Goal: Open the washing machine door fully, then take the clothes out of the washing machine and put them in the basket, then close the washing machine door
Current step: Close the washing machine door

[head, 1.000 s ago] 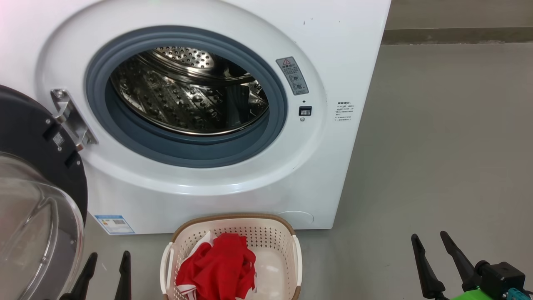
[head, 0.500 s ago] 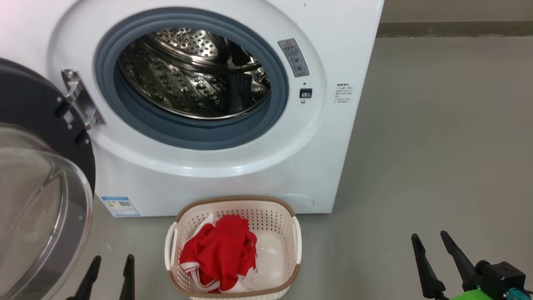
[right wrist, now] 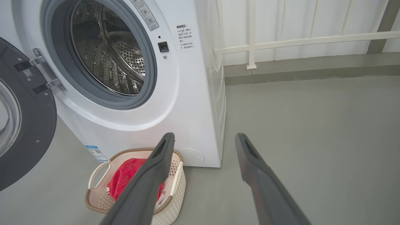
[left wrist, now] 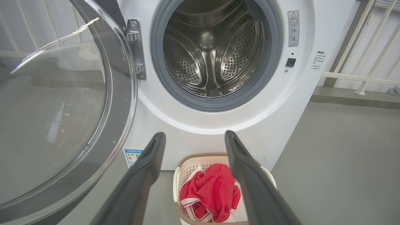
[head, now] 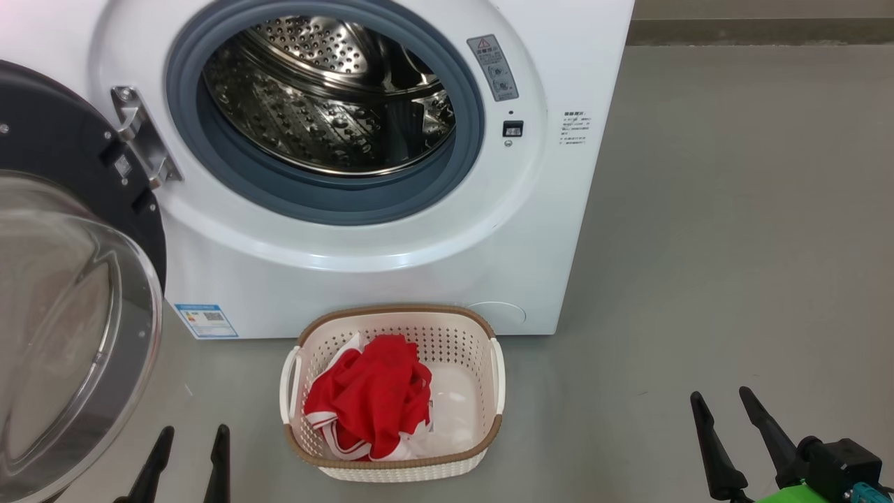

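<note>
risk: left claw point(head: 195, 429) and right claw point(head: 719, 394) spread, empty; door point(head: 56, 126) beside your left claw may clip basket point(head: 391, 311) when swung.

The left claw point(head: 195, 430) is open: its two long dark fingers point(left wrist: 147, 168) stand well apart, almost parallel, and they are empty. The right claw point(head: 719, 395) is open as well, its own fingers point(right wrist: 254, 175) spread about as wide and gripping nothing. Just behind the right claw's fingers sits a black wrist block point(head: 838, 464), with a green part point(head: 796, 497) under it.
</note>
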Robot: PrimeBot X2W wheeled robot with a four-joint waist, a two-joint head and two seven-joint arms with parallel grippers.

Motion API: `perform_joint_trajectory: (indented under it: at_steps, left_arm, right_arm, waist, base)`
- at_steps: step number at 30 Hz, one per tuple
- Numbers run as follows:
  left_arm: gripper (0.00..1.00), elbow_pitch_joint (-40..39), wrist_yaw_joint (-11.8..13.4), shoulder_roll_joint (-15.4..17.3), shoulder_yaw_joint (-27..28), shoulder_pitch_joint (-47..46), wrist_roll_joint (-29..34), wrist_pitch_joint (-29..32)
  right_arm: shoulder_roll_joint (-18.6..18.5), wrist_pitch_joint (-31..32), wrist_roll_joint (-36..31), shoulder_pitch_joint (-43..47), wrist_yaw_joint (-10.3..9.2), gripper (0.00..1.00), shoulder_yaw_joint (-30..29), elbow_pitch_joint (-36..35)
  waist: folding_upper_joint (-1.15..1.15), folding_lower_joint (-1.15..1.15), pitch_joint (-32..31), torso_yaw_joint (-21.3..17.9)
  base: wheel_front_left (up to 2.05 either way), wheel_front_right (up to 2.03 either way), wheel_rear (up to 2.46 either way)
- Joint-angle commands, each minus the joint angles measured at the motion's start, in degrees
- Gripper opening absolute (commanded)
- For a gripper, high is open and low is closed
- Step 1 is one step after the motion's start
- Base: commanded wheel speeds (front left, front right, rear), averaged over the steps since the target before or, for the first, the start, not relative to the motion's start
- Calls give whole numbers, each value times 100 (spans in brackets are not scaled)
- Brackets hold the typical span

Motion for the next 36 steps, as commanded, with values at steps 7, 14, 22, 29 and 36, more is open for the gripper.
perform_joint_trajectory:
  at_steps: [7,14,22,29,36]
  left_arm:
    - [100,-99,-31,6,216,-121,-103,-52]
    - [100,-67,-31,-90,323,-42,-123,-52]
    - [100,22,-31,-241,429,59,-93,-52]
    - [100,69,-31,-302,445,156,-99,-52]
    - [100,89,-1,-340,517,218,-40,-52]
  right_arm:
    - [-115,-37,-7,-122,35,100,148,-132]
    - [-139,-37,-11,-172,35,100,269,-98]
    - [-182,-37,6,-353,35,100,609,49]
    - [-218,-37,70,-511,35,100,923,164]
    - [-246,-37,140,-596,35,100,1127,227]
  waist:
    - [0,0,-12,127]
    - [0,0,-44,477]
    - [0,0,-128,1195]
    - [0,0,-215,1856]
    - [0,0,-288,2428]
  base:
    - [0,0,0]
    - [0,0,0]
    - [0,0,0]
    - [0,0,0]
    - [0,0,0]
